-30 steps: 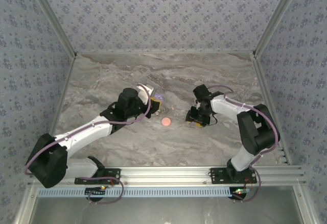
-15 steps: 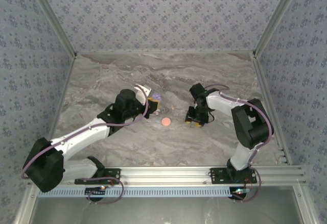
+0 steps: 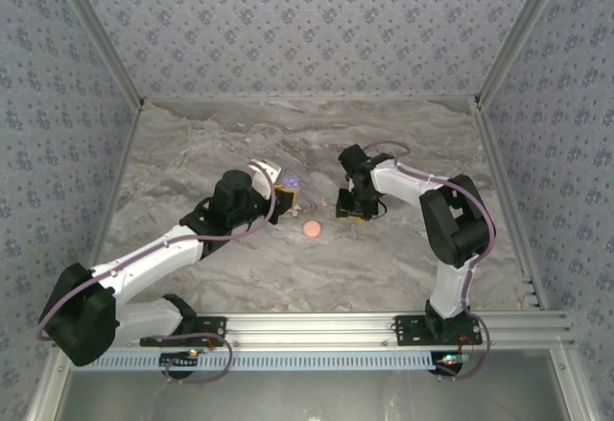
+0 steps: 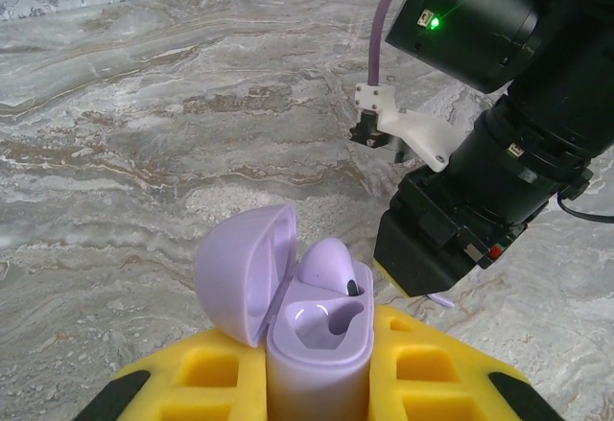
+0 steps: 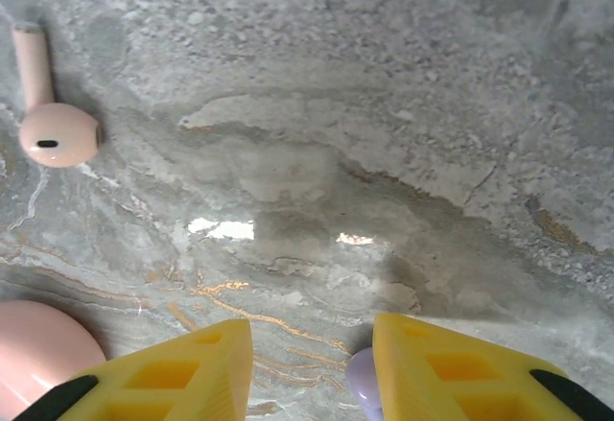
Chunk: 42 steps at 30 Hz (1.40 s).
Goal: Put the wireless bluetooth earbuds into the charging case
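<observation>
Marbled table [image 3: 192, 143], seen from above and from both wrists.

Left gripper [image 3: 285, 189]: clenched on the lilac case [image 4: 319, 339], gripping its base between the yellow fingers [image 4: 216, 368]. The case is held upright well above the table. Its lid [image 4: 244, 272] is swung open to the left. One seated lilac earbud [image 4: 328, 266] rests in the far well of the case; the other well is bare.

Right gripper [image 5: 312, 330]: released, jaws spread apart and held low over the table, just right of the lilac case. A loose lilac earbud [image 5: 362, 379] lies on the table between the jaws, against the inner side of the right-hand finger [image 5: 451, 368]; whether it touches the finger cannot be told. It is not clamped.

Pink earbud [image 5: 48, 105]: lies on its side on the table beyond the fingertips of the right gripper, well apart from the loose lilac earbud.

Pink case [image 3: 310, 228]: round and closed, on the table between the two grippers and slightly nearer than both; its edge also shows beside the left-hand finger in the right wrist view.
</observation>
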{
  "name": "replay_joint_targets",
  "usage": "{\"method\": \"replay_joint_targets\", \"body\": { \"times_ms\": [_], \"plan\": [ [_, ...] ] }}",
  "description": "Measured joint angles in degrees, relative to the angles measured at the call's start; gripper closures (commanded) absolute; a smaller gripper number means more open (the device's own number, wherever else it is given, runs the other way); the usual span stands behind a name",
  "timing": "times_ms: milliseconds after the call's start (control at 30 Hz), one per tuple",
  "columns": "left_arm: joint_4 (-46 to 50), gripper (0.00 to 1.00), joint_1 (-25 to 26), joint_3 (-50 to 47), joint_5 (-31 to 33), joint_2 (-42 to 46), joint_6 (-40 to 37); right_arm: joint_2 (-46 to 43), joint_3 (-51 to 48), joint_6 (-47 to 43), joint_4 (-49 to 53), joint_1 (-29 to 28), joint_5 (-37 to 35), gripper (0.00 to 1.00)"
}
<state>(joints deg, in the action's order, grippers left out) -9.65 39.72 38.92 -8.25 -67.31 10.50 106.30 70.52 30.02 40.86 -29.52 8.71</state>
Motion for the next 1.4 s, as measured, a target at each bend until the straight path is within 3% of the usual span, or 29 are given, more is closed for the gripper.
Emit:
{"method": "replay_joint_targets", "body": {
  "times_ms": [567,1400],
  "plan": [
    [0.0,0.89,0.0,-0.5,0.2,0.2,0.0,1.7,4.1,-9.6,8.0,-1.8,-5.1,0.63],
    [0.0,0.88,0.0,-0.6,0.2,0.2,0.0,5.2,4.9,-10.4,9.2,-2.3,-5.4,0.67]
  ]
}}
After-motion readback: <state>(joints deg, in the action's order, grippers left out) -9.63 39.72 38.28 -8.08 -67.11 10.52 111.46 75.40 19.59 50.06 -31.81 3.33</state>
